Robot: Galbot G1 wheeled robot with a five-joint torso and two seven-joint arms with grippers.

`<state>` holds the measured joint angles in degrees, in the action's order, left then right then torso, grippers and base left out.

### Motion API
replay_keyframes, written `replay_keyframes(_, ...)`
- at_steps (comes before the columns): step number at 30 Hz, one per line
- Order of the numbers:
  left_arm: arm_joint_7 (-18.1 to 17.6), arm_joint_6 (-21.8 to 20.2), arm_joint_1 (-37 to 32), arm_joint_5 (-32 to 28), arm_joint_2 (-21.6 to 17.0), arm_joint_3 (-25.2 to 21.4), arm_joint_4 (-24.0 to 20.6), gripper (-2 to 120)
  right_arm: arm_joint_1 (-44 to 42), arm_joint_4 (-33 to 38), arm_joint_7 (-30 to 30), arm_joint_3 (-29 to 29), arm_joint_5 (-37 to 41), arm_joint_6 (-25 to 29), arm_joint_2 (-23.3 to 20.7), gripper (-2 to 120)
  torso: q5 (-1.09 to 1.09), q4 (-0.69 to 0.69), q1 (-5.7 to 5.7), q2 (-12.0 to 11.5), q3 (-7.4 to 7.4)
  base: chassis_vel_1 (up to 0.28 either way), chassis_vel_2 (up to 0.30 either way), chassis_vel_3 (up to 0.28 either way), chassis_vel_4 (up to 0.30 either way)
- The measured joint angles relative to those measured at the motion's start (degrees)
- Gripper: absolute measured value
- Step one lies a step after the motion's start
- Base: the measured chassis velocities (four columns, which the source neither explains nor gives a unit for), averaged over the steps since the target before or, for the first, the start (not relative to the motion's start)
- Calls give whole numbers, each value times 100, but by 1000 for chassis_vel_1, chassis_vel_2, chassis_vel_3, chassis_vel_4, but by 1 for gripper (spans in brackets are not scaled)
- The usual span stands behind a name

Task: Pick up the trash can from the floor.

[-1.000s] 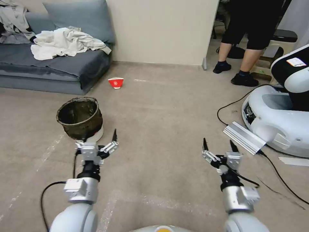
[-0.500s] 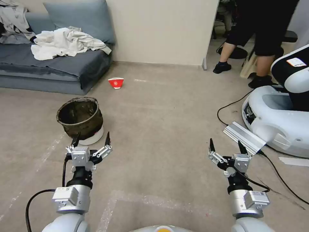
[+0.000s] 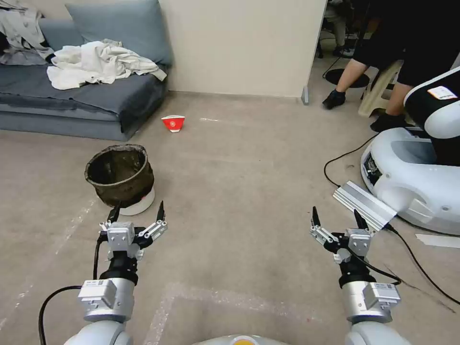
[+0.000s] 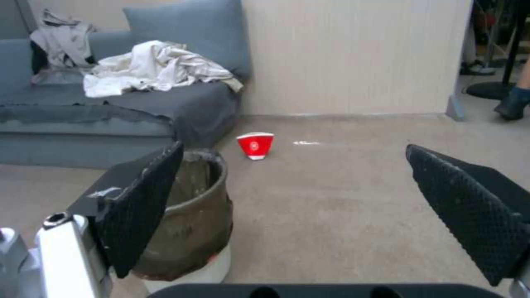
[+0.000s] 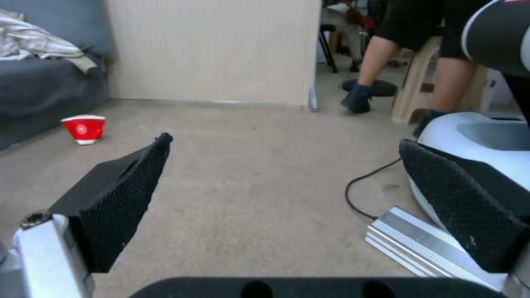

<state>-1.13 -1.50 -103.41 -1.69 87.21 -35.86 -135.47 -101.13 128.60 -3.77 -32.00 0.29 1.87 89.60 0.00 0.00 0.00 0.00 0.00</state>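
head view: left end effector [image 3: 137, 211], fingers spread, held still in the air, well short of and above the bag-lined trash can [image 3: 120, 178]; right end effector [image 3: 336, 217] idle, likewise spread.

From where I'm driving this looks like a robotics lab dressed up as a living room. There's a grey sofa [image 3: 81, 98] with crumpled laundry [image 3: 98, 61] on it and beige carpet on the floor [image 3: 249, 163] marked with pale tape. But a second white robot base [image 3: 412, 177] sits right there with a cable [image 3: 338, 167] trailing, next to an aluminium rail [image 3: 365, 204] and a plain partition wall [image 3: 239, 45].
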Motion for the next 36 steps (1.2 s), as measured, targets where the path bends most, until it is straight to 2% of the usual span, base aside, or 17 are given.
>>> replay_keyframes(29,5,69,13,13,25,-62,29,100,12,3,-115,34,2,-62,10,100,0,0,0,0,0,65,57,63,60)
replay_keyframes(36,-6,278,43,19,34,-59,169,100,33,-32,-114,30,-4,-130,7,100,0,1,1,0,0,29,28,36,39)
